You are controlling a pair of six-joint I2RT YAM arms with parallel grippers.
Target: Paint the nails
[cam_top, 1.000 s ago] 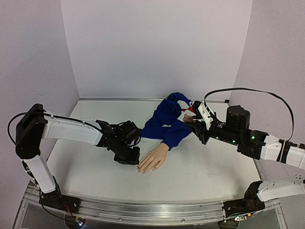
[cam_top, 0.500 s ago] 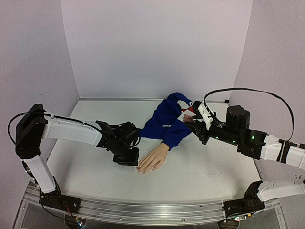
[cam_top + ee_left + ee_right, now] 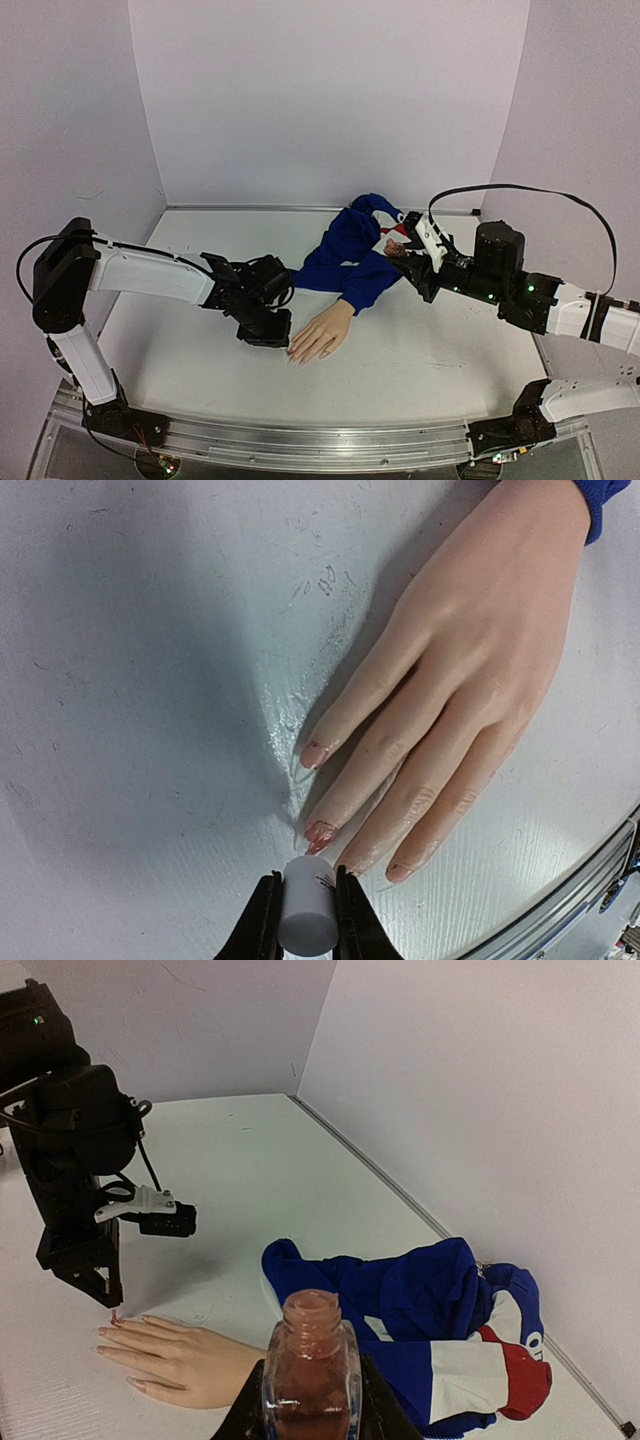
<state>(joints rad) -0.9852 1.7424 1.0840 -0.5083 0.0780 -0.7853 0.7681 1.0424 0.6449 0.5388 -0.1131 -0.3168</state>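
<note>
My left gripper (image 3: 272, 330) reaches low across the table (image 3: 420, 350), pinched on a white cap (image 3: 306, 918) whose end sits by the nails (image 3: 320, 832) of the hand (image 3: 470, 650); both wrist views show pink smears on them. My right gripper (image 3: 310, 1410) clamps the open bottle (image 3: 310, 1355) beside the blue sleeve (image 3: 420, 1300).

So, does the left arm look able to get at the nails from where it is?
Probably yes. The left gripper, shut on the white cap, sits just beyond the fingertips of the mannequin hand, whose nails face up with nothing between. The brush tip itself is hidden.
</note>
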